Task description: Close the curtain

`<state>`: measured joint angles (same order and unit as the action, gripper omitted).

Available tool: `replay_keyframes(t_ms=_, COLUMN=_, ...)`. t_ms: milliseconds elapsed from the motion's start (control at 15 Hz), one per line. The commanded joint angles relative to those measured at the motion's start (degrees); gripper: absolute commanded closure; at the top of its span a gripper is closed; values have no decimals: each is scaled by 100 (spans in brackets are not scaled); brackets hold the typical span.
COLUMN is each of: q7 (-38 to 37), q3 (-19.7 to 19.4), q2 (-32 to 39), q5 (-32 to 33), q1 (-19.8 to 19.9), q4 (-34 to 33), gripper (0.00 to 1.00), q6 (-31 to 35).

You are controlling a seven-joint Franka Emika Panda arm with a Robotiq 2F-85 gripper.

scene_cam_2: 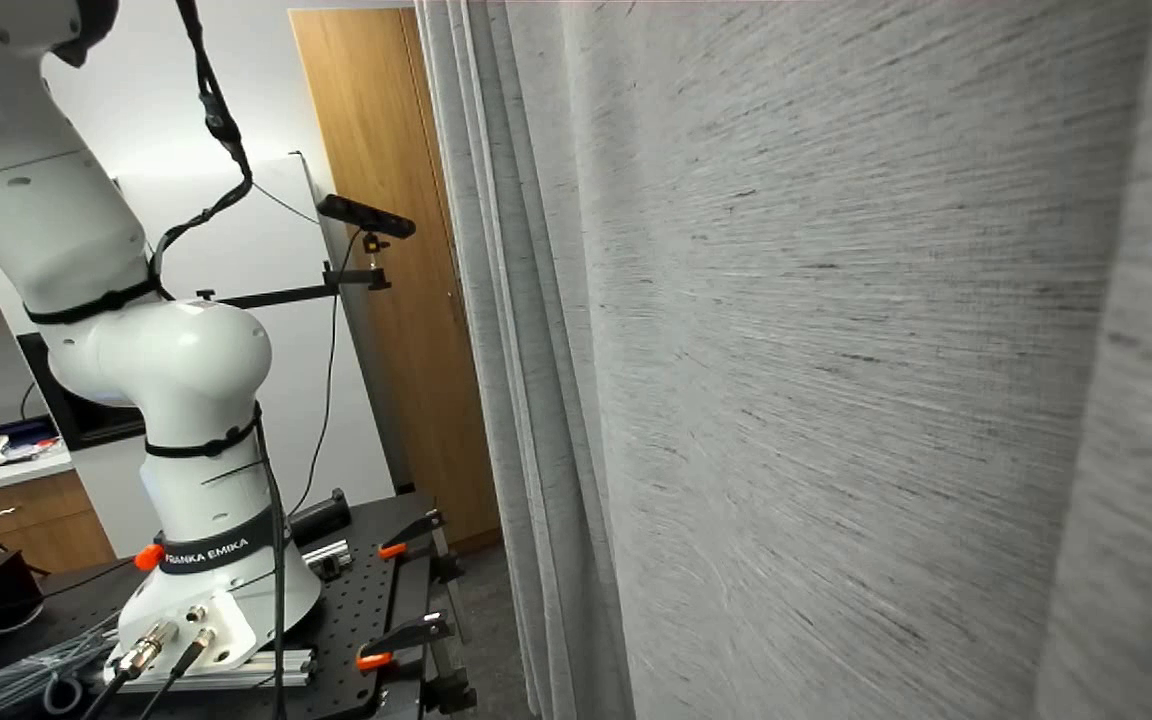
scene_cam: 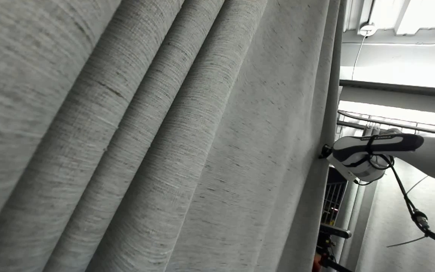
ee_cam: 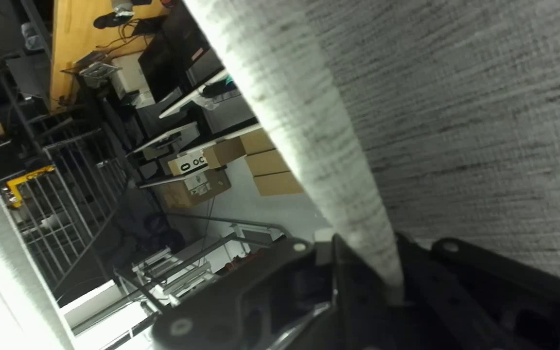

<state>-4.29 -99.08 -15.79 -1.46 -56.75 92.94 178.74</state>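
Note:
The light-grey woven curtain (scene_cam: 217, 136) with long pleats fills most of an exterior view. It also hangs down the right half of an exterior view (scene_cam_2: 836, 360), with narrow folds at its left edge. My gripper (scene_cam: 325, 151) is at the curtain's edge on the arm side. In the wrist view the curtain (ee_cam: 479, 121) covers the upper right, and its bright edge strip runs down between the two dark fingers of the gripper (ee_cam: 370, 253). The fingers look shut on this edge; the innermost part is dark and blurred. The gripper is out of view beside the arm's base.
The white arm (scene_cam_2: 186, 370) stands on a black perforated table (scene_cam_2: 356, 560) with clamps. A camera on a bracket (scene_cam_2: 368, 216) sits between arm and curtain. A wooden door (scene_cam_2: 376, 250) is behind. Beyond the curtain edge are shelves with cardboard boxes (ee_cam: 275, 167) and a metal rack (ee_cam: 80, 184).

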Motion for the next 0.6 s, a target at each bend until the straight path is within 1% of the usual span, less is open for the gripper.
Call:
replay_keyframes(t_ms=0, q7=375, q3=-644, q2=-698, q5=416, q1=-1034, q4=28, gripper=100, q6=-450)
replay_keyframes(t_ms=133, q7=484, q3=-774, q2=-1026, q5=606, q1=-1534, q4=-124, gripper=100, q6=-486)
replay_keyframes(t_ms=267, q7=611, q3=-828, q2=-1355, q5=753, q1=-1933, q4=-286, gripper=100, q6=-516)
replay_keyframes(t_ms=533, q7=835, q3=-833, q2=-1786, q5=896, q1=-2430, q4=-439, gripper=100, q6=-493)
